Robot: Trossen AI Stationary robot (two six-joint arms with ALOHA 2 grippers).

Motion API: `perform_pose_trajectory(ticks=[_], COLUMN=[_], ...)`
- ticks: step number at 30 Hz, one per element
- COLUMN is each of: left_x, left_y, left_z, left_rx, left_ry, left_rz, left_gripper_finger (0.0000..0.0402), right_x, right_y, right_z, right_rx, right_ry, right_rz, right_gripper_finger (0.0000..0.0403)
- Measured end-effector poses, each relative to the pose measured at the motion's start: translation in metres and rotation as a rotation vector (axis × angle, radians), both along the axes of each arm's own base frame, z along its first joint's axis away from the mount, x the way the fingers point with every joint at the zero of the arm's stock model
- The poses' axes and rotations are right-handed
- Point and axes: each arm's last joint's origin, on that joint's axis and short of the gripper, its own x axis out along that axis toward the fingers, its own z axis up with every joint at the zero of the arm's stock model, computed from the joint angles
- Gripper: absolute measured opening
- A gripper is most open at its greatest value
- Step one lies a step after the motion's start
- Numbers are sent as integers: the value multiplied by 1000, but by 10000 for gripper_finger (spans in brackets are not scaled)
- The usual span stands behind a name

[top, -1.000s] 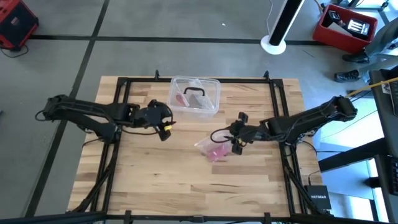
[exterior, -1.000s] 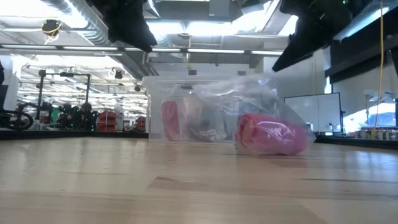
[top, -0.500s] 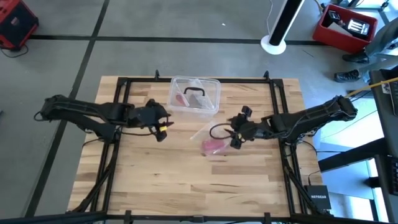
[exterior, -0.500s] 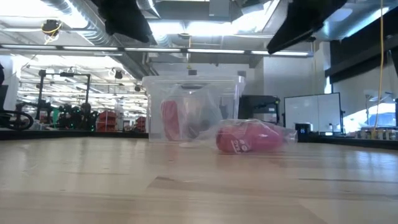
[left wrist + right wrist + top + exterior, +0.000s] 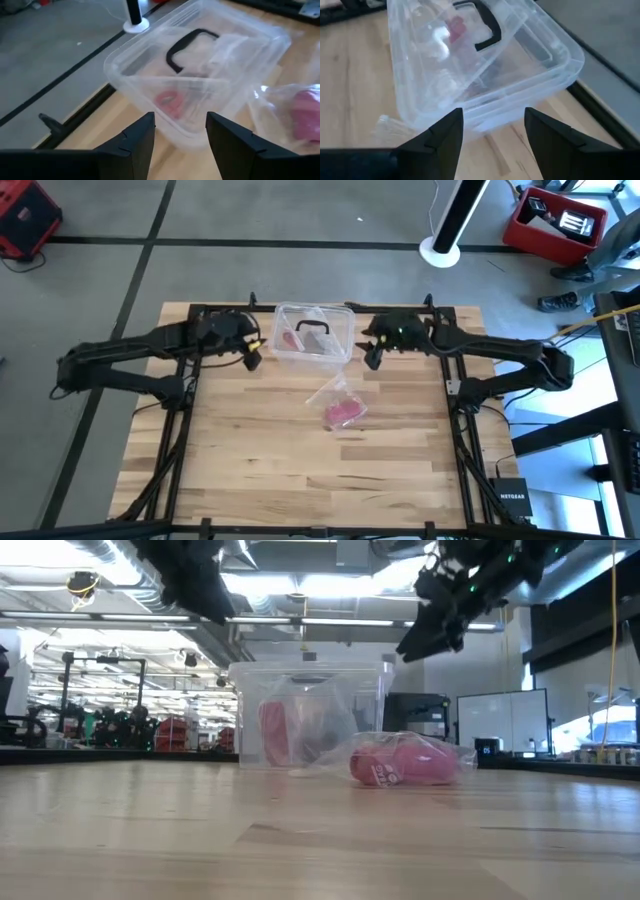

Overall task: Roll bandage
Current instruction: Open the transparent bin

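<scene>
- Left gripper (image 5: 179,135) is sitting with its jaws apart and nothing between them, hanging just off the left side of the clear plastic box (image 5: 314,332) near the far edge of the table (image 5: 250,470).
- Right gripper (image 5: 492,131) is doing the same on the box's right side: jaws spread, holding nothing, touching nothing as far as I can tell.
- So both are pointing at the box, not at the thing they're supposed to be rolling.
- The bandage (image 5: 345,413) is lying near the middle of the table, on the near side of the box, well apart from both grippers. It's a pink bundle and it's looking like it's tucked inside a crumpled clear wrapper (image 5: 345,745).
- My guess on handling: light, soft, floppy, and that wrapper is probably slippery, so a pinch on the plastic might just slide off.
- I'd pull the wrapper off first, then pinch a loose end of the fabric.
</scene>
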Motion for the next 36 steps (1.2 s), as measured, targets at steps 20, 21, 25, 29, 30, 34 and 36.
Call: perform_pose_trajectory(ticks=[20, 21, 25, 29, 30, 34, 36], left_x=[-25, -25, -22, -19, -18, -23, -27], left_y=[101, 102, 105, 108, 108, 110, 111], left_z=[-19, -18, -19, -23, -23, -42, -58], left_rx=[-160, -150, -134, -149, -153, -204, -244], left_ry=[-13, -24, -22, -24, -25, -77, -115], left_rz=[10, 13, 1, -29, -46, -56, -45], left_gripper_finger=[169, 169, 168, 168, 168, 168, 168], right_x=[-7, -7, -8, -10, -10, -11, -11], right_y=[-28, -29, -30, -39, -41, -48, -50], right_z=[-2, -2, -6, -18, -22, -43, -46], right_rx=[3, 11, 93, 253, 286, 395, 410], right_ry=[-96, -109, -114, -153, -179, -228, -265], right_rz=[-206, -214, -269, -268, -259, -277, -274], right_gripper_finger=[214, 214, 214, 214, 214, 214, 214])
